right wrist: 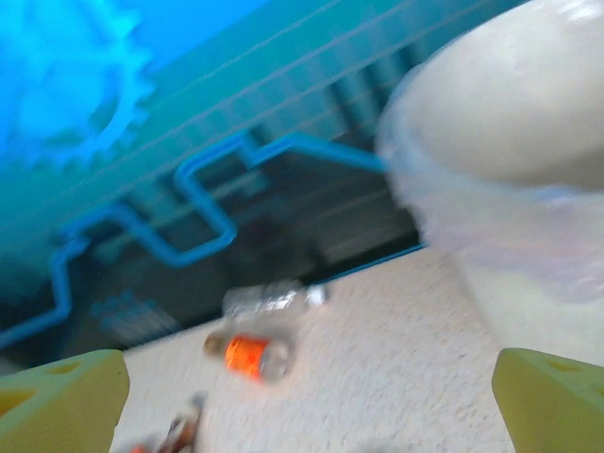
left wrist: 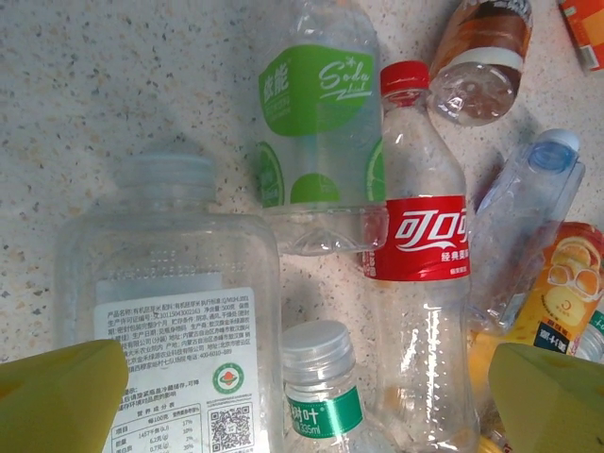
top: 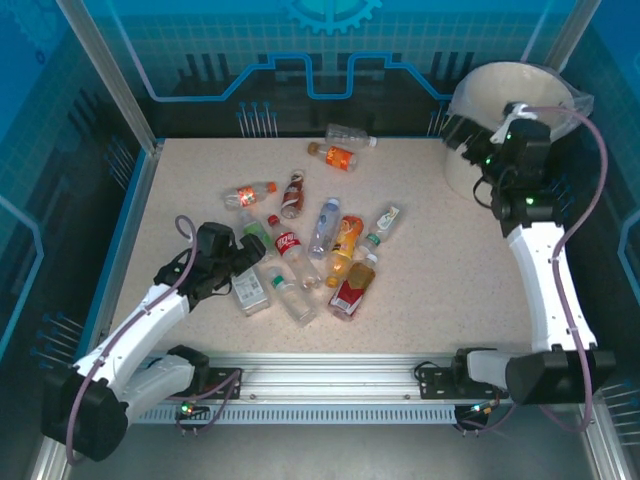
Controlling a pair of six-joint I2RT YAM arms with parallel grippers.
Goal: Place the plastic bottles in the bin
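Desk (top: 440, 270) strewn, bin (top: 520, 80) far right beside the wide, empty right claw (right wrist: 311, 406). Bottles (top: 300, 245) heaped mid-desk; left claw (left wrist: 302, 396) hovers wide over them, empty. Looks like a pick-up step: next, it must drop onto the square bottle (left wrist: 170, 283), line up and close.

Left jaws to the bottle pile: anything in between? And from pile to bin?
Nothing visible under the open left jaws: the square clear plastic bottle with a white label and the red-labelled clear plastic bottle lie bare directly below. On the way to the round cream-white bin, the white right arm stands at its near side.
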